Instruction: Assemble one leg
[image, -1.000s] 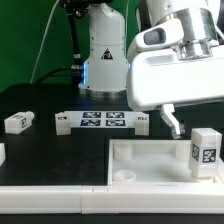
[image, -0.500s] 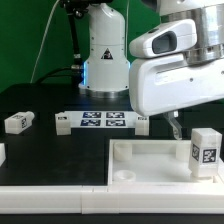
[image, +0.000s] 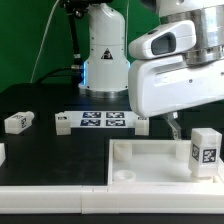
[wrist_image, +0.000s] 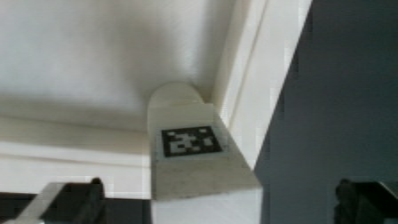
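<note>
A leg, a chunky white post with a square tag on its side, stands upright in the corner of the large white tray at the exterior view's right. My gripper hangs just above and beside it, and only one dark finger shows there. In the wrist view the leg lies between my two dark fingertips, which stand wide apart and do not touch it. My gripper is open.
A second leg lies on the black table at the exterior view's left. The marker board lies in the middle, with a small white part at its right end. The robot base stands behind. Another white part shows at the left edge.
From one second ago the gripper has turned almost on the spot, and its finger hangs about as far from the standing leg as before. Over the last half second nothing moved.
</note>
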